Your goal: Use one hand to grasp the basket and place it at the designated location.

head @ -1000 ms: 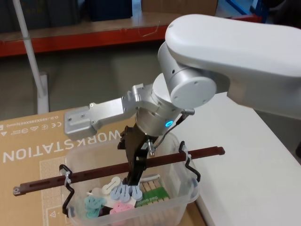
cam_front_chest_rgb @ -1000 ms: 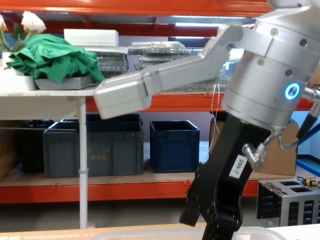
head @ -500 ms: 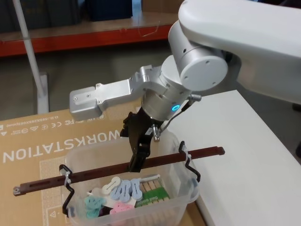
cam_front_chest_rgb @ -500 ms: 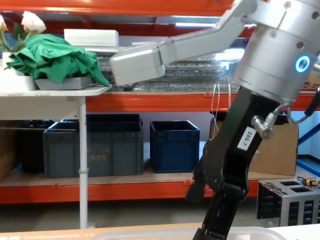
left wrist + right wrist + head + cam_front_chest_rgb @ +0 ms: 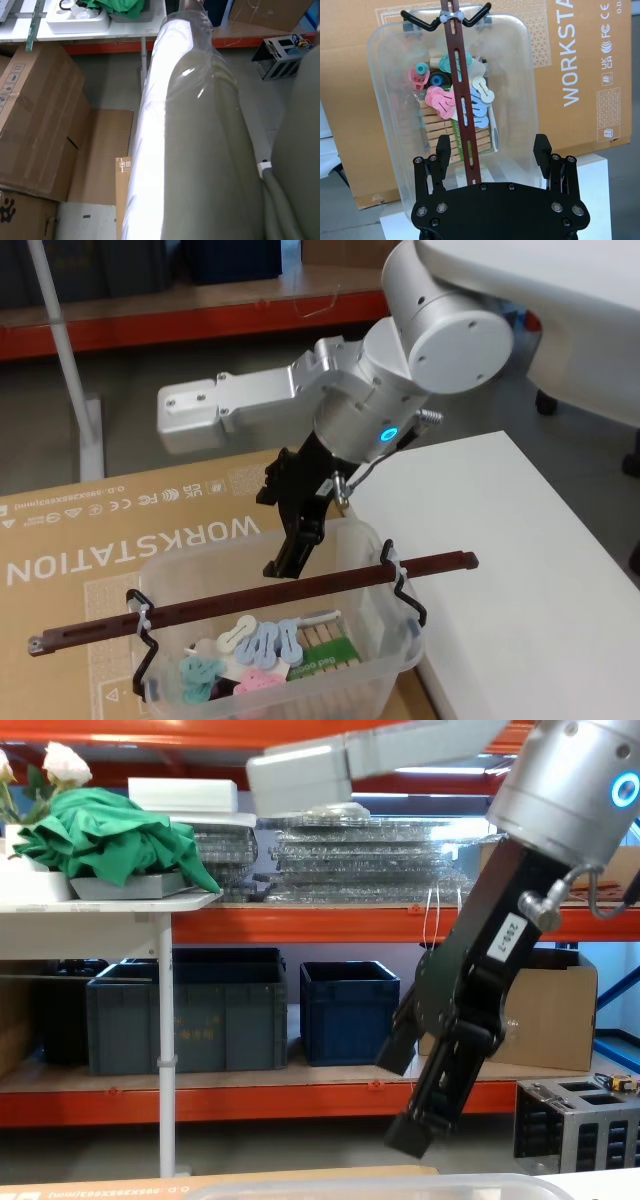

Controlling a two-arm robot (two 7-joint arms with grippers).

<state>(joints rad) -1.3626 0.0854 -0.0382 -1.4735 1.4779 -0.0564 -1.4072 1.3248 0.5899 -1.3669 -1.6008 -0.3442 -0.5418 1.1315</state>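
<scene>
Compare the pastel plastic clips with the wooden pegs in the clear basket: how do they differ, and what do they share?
The plastic clips are pink, blue and cream; the wooden pegs are plain tan. The clips are rounded and lie loose in a heap; the pegs are straight and packed side by side. Both sit in the basket under its handle bar, with the open right gripper above.

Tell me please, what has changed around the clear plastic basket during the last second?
The right gripper rose clear of the thin reddish-brown bar handle it had straddled; its black fingers now hang open above it. The clear plastic rectangular basket stayed in place on the brown cardboard sheet, pastel clips unmoved.
</scene>
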